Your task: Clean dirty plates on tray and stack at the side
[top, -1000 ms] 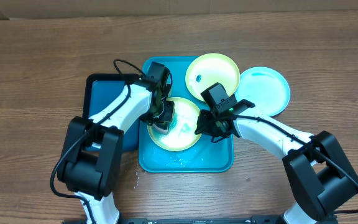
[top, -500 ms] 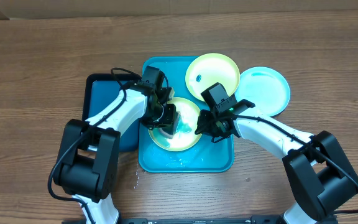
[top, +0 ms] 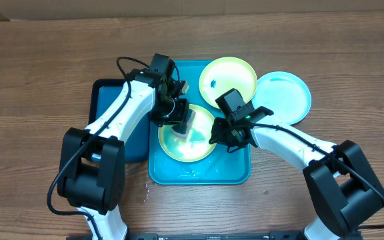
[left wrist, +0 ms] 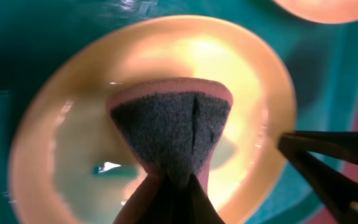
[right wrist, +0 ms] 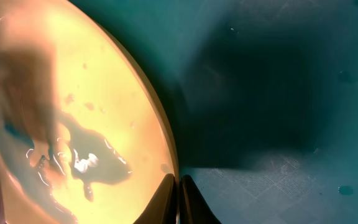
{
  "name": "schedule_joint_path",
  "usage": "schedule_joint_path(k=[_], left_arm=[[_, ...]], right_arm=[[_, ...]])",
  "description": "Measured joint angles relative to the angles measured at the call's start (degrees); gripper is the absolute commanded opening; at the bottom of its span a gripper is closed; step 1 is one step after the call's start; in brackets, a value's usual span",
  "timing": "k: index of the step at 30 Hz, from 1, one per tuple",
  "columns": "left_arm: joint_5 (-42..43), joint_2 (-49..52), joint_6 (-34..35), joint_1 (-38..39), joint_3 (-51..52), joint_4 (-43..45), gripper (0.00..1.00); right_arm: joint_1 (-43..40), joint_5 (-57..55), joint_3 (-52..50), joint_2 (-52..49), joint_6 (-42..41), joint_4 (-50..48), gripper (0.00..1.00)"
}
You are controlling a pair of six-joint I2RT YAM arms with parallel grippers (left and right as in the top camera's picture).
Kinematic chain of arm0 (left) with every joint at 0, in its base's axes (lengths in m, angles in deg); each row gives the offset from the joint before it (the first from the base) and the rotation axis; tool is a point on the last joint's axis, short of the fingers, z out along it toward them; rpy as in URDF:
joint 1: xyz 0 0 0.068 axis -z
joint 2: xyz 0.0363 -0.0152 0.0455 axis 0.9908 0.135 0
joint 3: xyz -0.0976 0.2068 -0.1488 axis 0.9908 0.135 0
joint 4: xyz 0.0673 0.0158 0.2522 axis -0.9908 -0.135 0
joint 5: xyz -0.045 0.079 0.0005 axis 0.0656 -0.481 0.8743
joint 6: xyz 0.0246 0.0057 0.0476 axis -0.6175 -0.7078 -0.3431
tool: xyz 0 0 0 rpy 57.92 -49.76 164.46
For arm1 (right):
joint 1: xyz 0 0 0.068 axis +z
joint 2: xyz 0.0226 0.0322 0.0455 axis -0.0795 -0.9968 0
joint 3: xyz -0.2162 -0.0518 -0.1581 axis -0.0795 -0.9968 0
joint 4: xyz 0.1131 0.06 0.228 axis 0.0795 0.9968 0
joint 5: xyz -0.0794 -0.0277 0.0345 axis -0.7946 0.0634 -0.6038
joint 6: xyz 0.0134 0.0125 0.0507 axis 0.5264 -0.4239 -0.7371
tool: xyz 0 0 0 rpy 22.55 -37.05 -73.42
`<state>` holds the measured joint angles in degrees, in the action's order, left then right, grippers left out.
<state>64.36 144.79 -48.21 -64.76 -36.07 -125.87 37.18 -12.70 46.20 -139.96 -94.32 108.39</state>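
A pale yellow-green plate (top: pixel 191 141) lies in the turquoise tray (top: pixel 235 172), wet with blue-tinted water. My left gripper (top: pixel 173 115) is shut on a pink sponge with a dark scrubbing face (left wrist: pixel 169 127), held over the plate's upper left part (left wrist: pixel 253 81). My right gripper (top: pixel 217 137) is shut on the plate's right rim (right wrist: pixel 166 155). A second yellow-green plate (top: pixel 228 81) with a small blue smear rests on the tray's far right corner. A light blue plate (top: pixel 282 97) lies on the table right of the tray.
A smaller dark-blue tray (top: pixel 109 113) lies against the turquoise tray's left side. Water pools on the turquoise tray's front part (top: pixel 199 175). Wooden table (top: pixel 39 73) surrounds everything.
My left gripper has moved with the sponge from the plate's left middle up toward its far left edge. The right gripper and plate have stayed put.
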Motion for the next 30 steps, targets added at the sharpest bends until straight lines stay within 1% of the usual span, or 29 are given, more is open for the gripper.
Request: schedule_joint_path(k=[5, 10, 12, 13, 15, 17, 19, 24, 26, 28, 30], left_arm=[[-5.3, 0.0, -0.1, 0.0, 4.3, 4.2, 0.04], [-6.1, -0.3, 0.0, 0.0, 9.7, 10.8, 0.04], [-6.1, -1.3, 0.1, 0.0, 11.0, 12.2, 0.1], [-6.1, -1.6, 0.1, 0.0, 11.5, 12.5, 0.15], [-5.9, -1.6, 0.2, 0.0, 11.6, 12.5, 0.19], [-5.7, -1.6, 0.3, 0.0, 11.3, 11.2, 0.19], [-5.4, -1.6, 0.3, 0.0, 10.5, 9.0, 0.23], [-4.5, -1.5, -0.5, 0.0, 4.6, 0.4, 0.45], [-4.7, -1.4, -0.5, 0.0, 0.7, -2.4, 0.5], [-5.2, -1.4, -0.5, 0.0, -2.7, -4.6, 0.49], [-6.4, -1.4, -0.5, 0.0, -5.1, -6.3, 0.43]], right_arm=[[0.0, 0.0, 0.0, 0.0, 0.0, 0.0, 0.04], [0.0, 0.0, 0.0, 0.0, 0.0, -0.1, 0.04], [0.0, 0.0, 0.0, 0.0, 0.0, -0.1, 0.04], [0.0, 0.0, 0.0, 0.0, 0.0, 0.0, 0.04], [0.0, 0.0, 0.0, 0.0, 0.0, -0.1, 0.04], [0.0, 0.1, 0.0, 0.0, 0.0, 0.0, 0.04], [0.0, 0.4, 0.0, 0.0, 0.0, 0.0, 0.04], [0.0, 0.5, 0.0, 0.0, 0.0, 0.0, 0.04], [0.0, 0.4, 0.0, 0.0, 0.0, 0.0, 0.04], [0.0, 0.4, 0.0, 0.0, 0.0, 0.0, 0.04], [0.0, 0.4, 0.0, 0.0, 0.0, 0.0, 0.04]])
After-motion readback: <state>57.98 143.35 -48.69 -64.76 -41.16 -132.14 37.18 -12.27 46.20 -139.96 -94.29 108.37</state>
